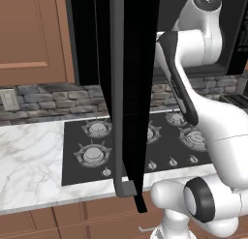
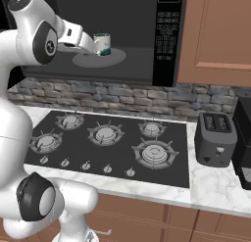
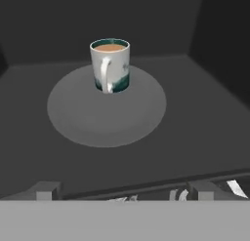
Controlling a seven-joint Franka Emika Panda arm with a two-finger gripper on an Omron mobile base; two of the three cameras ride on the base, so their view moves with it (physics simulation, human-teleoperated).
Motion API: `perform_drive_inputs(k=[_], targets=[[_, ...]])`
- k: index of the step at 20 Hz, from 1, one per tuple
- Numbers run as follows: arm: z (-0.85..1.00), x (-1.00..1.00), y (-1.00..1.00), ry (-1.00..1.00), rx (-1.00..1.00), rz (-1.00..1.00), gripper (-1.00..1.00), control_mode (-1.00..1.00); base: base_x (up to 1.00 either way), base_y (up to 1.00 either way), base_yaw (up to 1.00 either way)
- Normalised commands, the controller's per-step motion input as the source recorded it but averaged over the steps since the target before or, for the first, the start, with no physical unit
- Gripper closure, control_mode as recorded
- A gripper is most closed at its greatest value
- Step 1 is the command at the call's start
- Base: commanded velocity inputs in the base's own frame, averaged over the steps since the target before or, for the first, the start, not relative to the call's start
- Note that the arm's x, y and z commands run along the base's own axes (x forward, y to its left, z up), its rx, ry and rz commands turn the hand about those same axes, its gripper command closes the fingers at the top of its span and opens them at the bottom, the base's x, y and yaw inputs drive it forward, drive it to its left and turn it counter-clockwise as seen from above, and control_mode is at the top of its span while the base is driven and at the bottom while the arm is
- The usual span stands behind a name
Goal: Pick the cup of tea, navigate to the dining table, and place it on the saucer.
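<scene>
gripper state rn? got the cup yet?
Gripper: open, holding nothing. It is short of the cup of tea, which stands upright on the microwave's round turntable.

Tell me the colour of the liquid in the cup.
Light brown, inside the cup of tea; clearest in the hand view.

The microwave stands open, and on its floor lies a round grey turntable. The cup of tea stands upright on the turntable, toward its far edge. Below, the marble counter carries a black stovetop and, at its right, a dark toaster beside another black appliance.
</scene>
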Motion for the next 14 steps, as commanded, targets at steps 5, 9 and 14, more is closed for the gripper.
perform_drive_inputs(k=[5,9,14], targets=[[-0.24,0.46,0.00,0.00,0.00,-0.04,-1.00,-1.00,0.00,0.00,0.00],[0.00,0.85,0.00,0.00,0.01,0.00,-1.00,-1.00,0.00,0.00,0.00],[-0.01,0.76,0.00,0.03,0.00,0.00,-1.00,-1.00,0.00,0.00,0.00]])
